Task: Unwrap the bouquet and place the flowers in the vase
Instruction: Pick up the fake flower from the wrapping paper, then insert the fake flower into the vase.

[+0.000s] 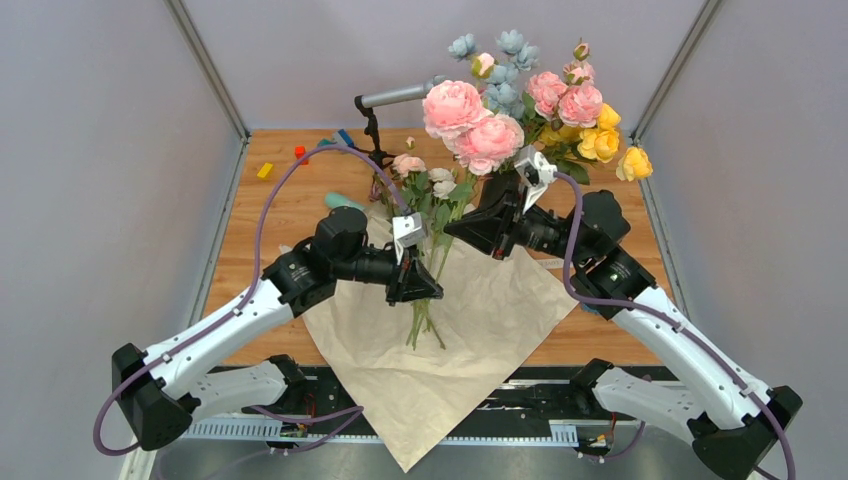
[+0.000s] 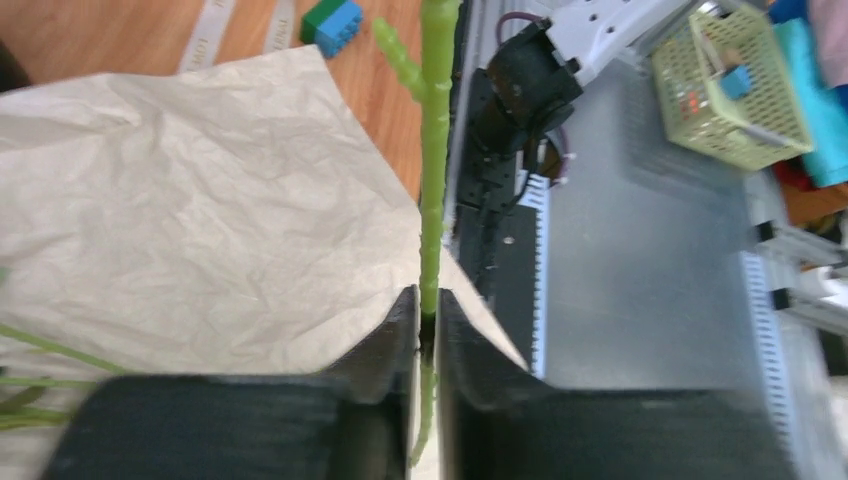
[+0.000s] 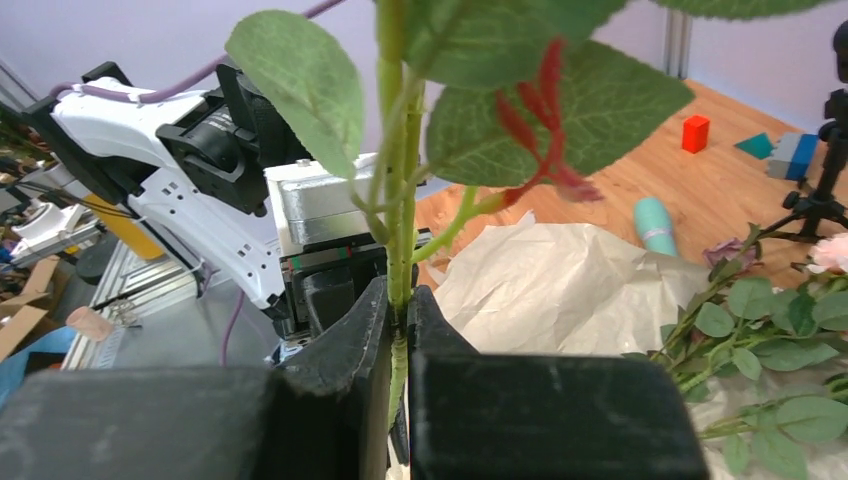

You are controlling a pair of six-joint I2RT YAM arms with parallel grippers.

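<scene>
The flowers (image 1: 437, 185) sit unwrapped over opened paper (image 1: 500, 320) mid-frame; left claw (image 2: 427, 320) and right claw (image 3: 398, 300) each pinch a stem (image 2: 434, 180); placing remains.

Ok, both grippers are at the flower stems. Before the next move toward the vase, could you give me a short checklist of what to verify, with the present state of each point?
1. Left gripper shut on a bare green stem: ok.
2. Right gripper shut on a leafy stem: ok.
3. Wrapping paper opened flat, off the flowers: ok.
4. Whether both grippers hold one stem or two different ones: cannot tell.
5. Other flowers lying loose on the paper, clear of both grips: ok.
6. Free room in the mouth of the vase: cannot tell; the large blooms and the right arm cover it.
</scene>
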